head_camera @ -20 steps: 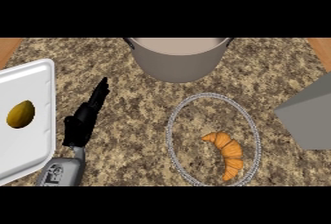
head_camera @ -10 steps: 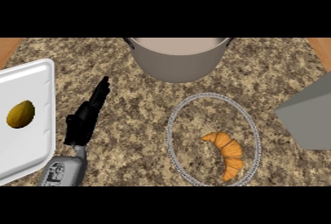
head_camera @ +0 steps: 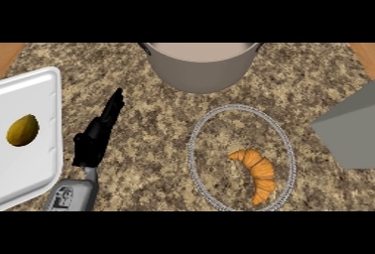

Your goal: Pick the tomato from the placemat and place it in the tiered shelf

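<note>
An orange croissant (head_camera: pixel 256 173) lies on the round placemat (head_camera: pixel 192 150), a see-through disc with a grey rim, right of centre. No tomato shows in the head view. A grey slanted block (head_camera: pixel 353 131), likely the tiered shelf, comes in at the right edge. My left hand (head_camera: pixel 92 144) hovers left of the placemat, open, its fingers straight and pointing toward the far side. It touches nothing. My right hand is out of view.
A white tray (head_camera: pixel 42 94) at the left edge holds a yellow-brown oval fruit (head_camera: pixel 23 130). A large grey pot (head_camera: pixel 201 67) stands at the back centre, just beyond the placemat. The counter is speckled brown stone.
</note>
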Controlling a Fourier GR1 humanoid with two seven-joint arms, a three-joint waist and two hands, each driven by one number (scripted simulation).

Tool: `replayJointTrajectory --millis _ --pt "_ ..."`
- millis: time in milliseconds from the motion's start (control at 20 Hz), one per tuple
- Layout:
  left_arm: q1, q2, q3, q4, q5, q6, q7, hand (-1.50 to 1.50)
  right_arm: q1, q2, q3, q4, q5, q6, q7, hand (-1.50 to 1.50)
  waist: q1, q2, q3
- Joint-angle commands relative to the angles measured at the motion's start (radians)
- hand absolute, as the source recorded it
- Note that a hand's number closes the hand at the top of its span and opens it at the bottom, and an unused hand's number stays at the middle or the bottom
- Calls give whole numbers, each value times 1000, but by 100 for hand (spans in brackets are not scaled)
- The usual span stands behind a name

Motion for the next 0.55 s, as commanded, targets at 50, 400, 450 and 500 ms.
replayJointTrajectory --millis 50,400,450,500 --pt "25 10 18 6 11 -3 -13 0 112 -56 1 76 24 127 -14 -150 -23 0 6" --pt "2 27 39 -15 23 -7 7 0 218 -28 -1 100 48 218 -160 -150 -35 -4 11" --pt "25 9 22 -6 13 2 -9 0 240 -41 2 107 55 227 -164 -150 -37 -3 10" --pt "19 10 21 -11 7 7 -5 0 232 -19 3 101 56 214 -183 -150 -20 1 13"
